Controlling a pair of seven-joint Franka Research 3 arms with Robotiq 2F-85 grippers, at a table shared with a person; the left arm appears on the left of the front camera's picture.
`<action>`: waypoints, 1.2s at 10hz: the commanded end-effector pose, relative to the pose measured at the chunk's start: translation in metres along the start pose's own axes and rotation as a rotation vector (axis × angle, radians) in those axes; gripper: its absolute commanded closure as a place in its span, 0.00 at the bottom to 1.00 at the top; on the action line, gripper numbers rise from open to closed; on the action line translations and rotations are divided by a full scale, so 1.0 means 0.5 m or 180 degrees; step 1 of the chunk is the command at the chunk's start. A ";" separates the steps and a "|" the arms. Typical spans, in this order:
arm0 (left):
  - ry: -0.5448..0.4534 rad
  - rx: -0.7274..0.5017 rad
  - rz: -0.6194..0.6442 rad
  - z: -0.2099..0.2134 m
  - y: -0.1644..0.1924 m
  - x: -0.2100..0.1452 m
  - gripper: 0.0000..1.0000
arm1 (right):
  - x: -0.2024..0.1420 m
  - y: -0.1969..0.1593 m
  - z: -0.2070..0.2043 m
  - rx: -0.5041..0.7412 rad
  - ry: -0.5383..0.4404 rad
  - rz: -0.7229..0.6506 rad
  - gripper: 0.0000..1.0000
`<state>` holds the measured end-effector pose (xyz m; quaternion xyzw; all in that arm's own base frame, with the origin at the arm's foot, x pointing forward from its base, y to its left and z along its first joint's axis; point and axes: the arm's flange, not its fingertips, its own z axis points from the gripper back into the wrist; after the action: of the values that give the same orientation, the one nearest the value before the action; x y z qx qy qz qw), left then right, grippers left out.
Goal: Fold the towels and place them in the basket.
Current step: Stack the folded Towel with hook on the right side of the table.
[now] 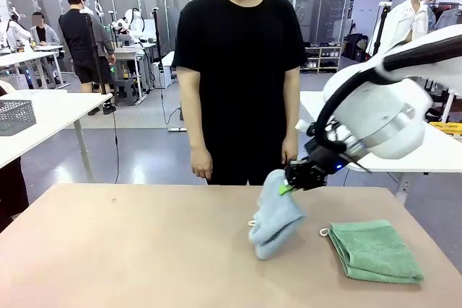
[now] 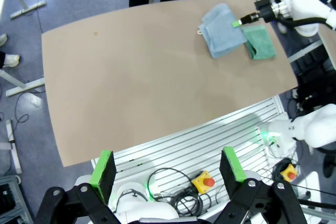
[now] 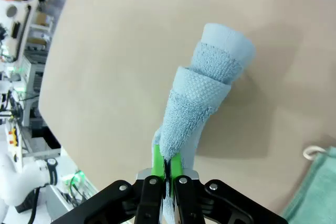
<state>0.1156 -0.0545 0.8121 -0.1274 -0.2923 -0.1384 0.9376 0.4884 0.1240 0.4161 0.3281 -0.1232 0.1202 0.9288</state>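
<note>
The right pincer (image 1: 291,187) clenches the pale blue towel (image 1: 274,216), lifting it just left of the folded green towel (image 1: 375,250) on the worktop (image 1: 144,250). Folding seems done; next, laying it down.

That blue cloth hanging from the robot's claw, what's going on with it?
The right gripper is pinched shut on the pale blue towel, holding it up by one edge so it droops, its lower end clear of the table. A mint green towel lies already folded beside it. The left gripper hangs open, high above the table, holding nothing. A person in black stands at the far side, hands down, just watching.
</note>
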 end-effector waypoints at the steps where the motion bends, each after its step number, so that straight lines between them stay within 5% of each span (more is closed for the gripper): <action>1: -0.0045 0.0002 -0.0007 0.013 -0.009 -0.010 0.00 | -0.008 -0.013 0.092 -0.0009 0.0078 0.0116 0.95; 8: -0.0045 0.0002 -0.0007 0.013 -0.009 -0.010 0.00 | -0.063 -0.138 0.248 -0.0029 0.0008 0.0367 0.95; 12: -0.0045 0.0002 -0.0007 0.013 -0.009 -0.010 0.00 | -0.118 -0.239 0.259 -0.0183 0.0324 0.0325 0.95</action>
<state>0.1156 -0.0544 0.8121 -0.1275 -0.2923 -0.1384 0.9376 0.4492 -0.0550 0.4242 0.2936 -0.1063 0.1659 0.9354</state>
